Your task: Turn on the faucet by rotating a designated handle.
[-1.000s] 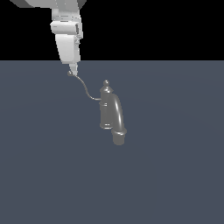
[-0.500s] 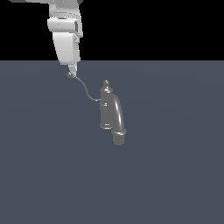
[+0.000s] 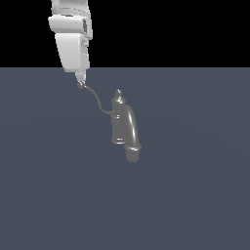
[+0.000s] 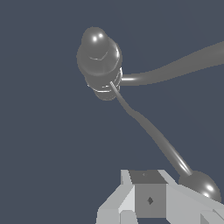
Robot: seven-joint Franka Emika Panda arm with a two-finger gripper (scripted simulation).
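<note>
One gripper (image 3: 81,80) hangs at the exterior view's left, its tip against the ball end of the handle (image 3: 97,100); finger spread cannot be told. Rightward, the faucet (image 3: 122,124) stands upright on the grey floor (image 3: 195,195).

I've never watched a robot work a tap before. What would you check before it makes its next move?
1. Right part targeted: gripper is at the ball tip of the thin handle, not the thick spout: ok.
2. Contact with the ball tip: the wrist view shows it beside the gripper, touching unclear: cannot tell.
3. Gripper open or shut: cannot tell.
4. Faucet standing upright: ok.
5. Nothing visible in the handle's swing path: ok.
</note>
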